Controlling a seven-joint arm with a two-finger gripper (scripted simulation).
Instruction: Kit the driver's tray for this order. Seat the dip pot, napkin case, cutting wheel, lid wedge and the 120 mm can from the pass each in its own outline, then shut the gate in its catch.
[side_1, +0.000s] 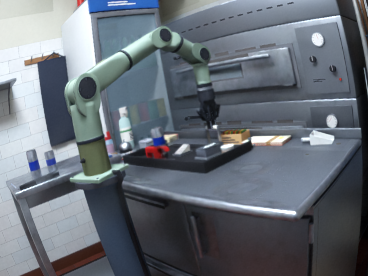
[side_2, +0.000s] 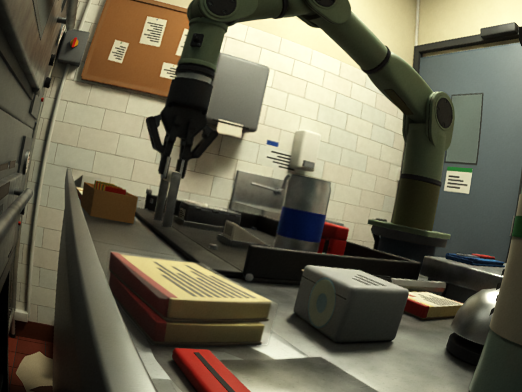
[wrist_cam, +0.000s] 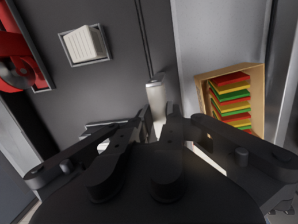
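My gripper (side_1: 208, 125) (side_2: 171, 169) (wrist_cam: 157, 115) hangs over the far corner of the black tray (side_1: 187, 154) (side_2: 260, 250), closed on the upright grey gate (side_2: 167, 196) (wrist_cam: 155, 94) that stands at the tray's edge. In the tray sit a grey can with a blue band (side_1: 158, 136) (side_2: 303, 210), a red cutting wheel (side_1: 156, 151) (wrist_cam: 17, 75) (side_2: 334, 238), a pale wedge (side_1: 182, 149) (side_2: 239, 233) and a white ribbed block (wrist_cam: 84, 43) in its outline. A grey case (side_1: 208, 149) lies near the gate.
A cardboard box of coloured sachets (side_1: 235, 135) (side_2: 108, 201) (wrist_cam: 231, 97) stands just beyond the tray by the oven front. Stacked red-and-cream boxes (side_2: 187, 300) and a grey box (side_2: 350, 302) lie on the counter beside the tray. A white scoop (side_1: 318, 138) rests far right.
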